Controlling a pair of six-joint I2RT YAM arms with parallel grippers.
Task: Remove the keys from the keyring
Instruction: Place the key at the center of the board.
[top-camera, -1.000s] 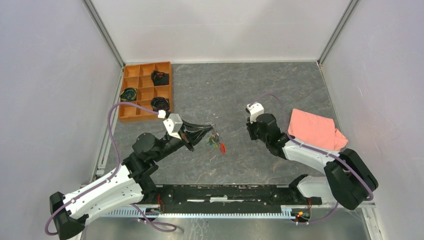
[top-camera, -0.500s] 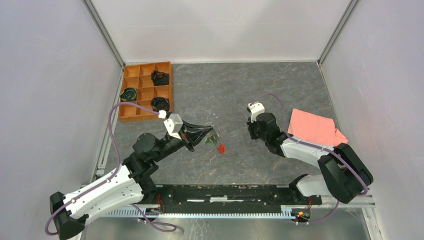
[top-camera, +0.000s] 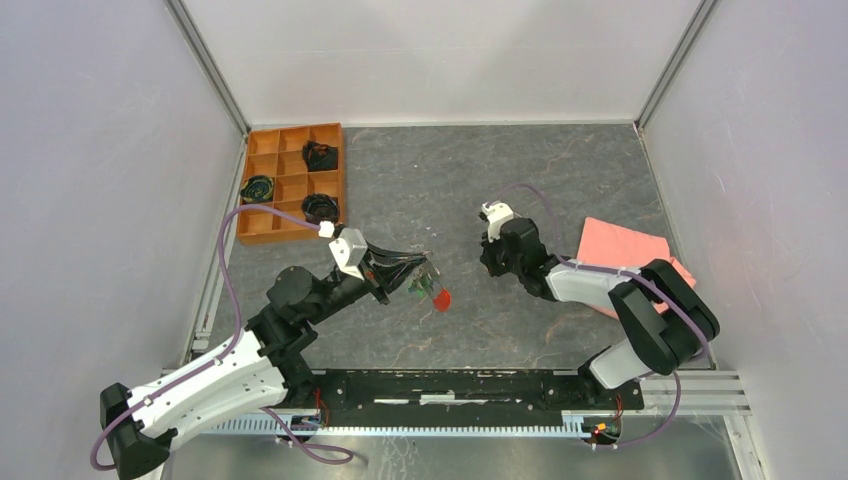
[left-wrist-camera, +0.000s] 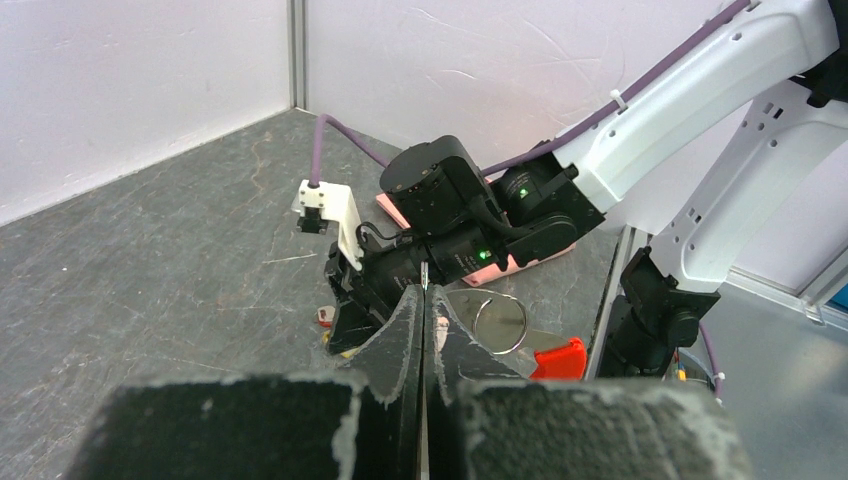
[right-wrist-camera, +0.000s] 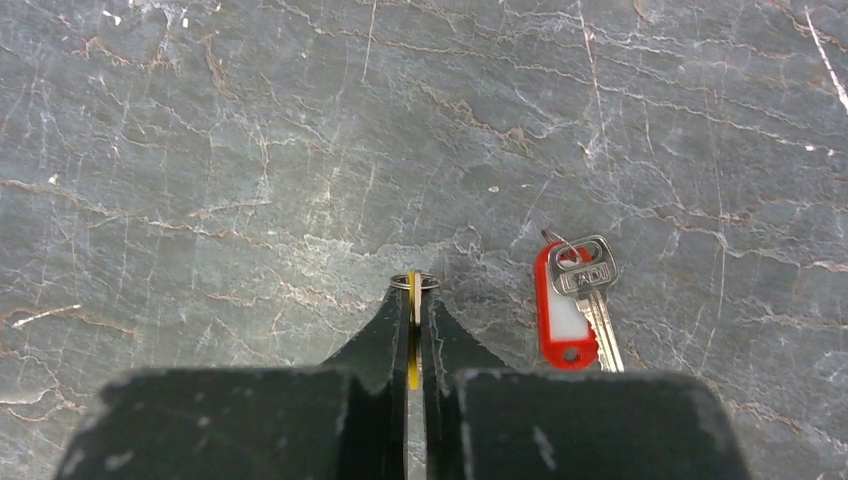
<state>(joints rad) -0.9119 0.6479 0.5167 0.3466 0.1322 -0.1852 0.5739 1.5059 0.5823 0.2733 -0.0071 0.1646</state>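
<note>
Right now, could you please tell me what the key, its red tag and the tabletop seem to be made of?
Silver flat key: bare metal, bright sheen. Red oblong tag: probably glossy plastic, with a pale insert. Grey veined tabletop: stone look, matte; possibly laminate.

Thin metal keyring (left-wrist-camera: 498, 321), red plastic tab (left-wrist-camera: 561, 360) and small green piece (top-camera: 421, 287) attached, hangs clear of grey table (right-wrist-camera: 200, 150) near its centre, pinched in closed left gripper (left-wrist-camera: 424, 292). Yellow key (right-wrist-camera: 411, 335) tag, edge-on, small ring at its tip, clamped in right gripper (right-wrist-camera: 413, 292). Silver key (right-wrist-camera: 597, 310) with red white-windowed tag (right-wrist-camera: 562, 322) lies flat on table just beside.
</note>
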